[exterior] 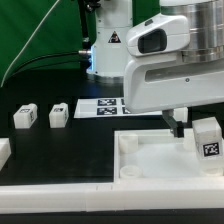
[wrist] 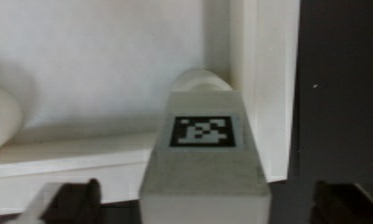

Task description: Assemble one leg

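A leg (exterior: 208, 141), a small white block with a black-and-white tag, stands on the right part of the large white square panel (exterior: 150, 158). My gripper (exterior: 199, 128) is lowered over it, one dark finger (exterior: 180, 126) showing beside it. In the wrist view the leg (wrist: 204, 140) lies between my two fingers (wrist: 80, 203) with a gap on each side, so the gripper (wrist: 209, 208) is open around it. The panel (wrist: 94, 70) fills the background there, with its raised rim beside the leg. Two more legs (exterior: 25, 117) (exterior: 57, 114) lie on the black table at the exterior view's left.
The marker board (exterior: 100, 107) lies flat behind the panel. Another white part (exterior: 3, 152) shows at the exterior view's left edge. The arm's white base (exterior: 108, 45) stands at the back, with cables on the green backdrop.
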`<state>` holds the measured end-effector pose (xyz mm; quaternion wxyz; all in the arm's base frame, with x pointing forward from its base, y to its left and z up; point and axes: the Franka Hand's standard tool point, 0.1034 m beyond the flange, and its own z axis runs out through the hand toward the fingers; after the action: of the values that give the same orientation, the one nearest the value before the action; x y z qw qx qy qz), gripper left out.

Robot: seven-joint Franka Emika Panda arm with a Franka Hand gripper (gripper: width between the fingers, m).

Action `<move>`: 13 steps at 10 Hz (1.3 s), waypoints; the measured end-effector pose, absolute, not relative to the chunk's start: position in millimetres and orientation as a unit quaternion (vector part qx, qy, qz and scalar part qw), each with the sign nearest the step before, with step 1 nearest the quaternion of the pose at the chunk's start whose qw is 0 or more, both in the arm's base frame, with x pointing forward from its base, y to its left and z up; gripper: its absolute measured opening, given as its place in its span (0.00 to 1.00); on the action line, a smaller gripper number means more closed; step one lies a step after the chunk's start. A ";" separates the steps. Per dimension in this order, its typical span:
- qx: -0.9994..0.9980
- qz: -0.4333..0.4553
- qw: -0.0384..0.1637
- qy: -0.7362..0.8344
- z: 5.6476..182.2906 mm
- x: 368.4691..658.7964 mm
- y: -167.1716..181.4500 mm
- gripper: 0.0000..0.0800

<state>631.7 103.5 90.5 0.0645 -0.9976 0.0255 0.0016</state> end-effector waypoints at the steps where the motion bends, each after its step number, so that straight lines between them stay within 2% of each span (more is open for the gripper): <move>1: -0.998 0.002 0.065 0.025 90.5 631.7 103.5 0.48; 2: -0.998 0.001 0.065 0.025 90.6 631.9 103.5 0.37; 7: -0.996 0.002 0.066 0.058 90.5 631.9 103.9 0.37; 13: -0.917 0.022 0.059 0.395 89.7 630.2 104.5 0.37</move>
<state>630.2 104.5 89.7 0.0586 -0.9167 0.3947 0.0217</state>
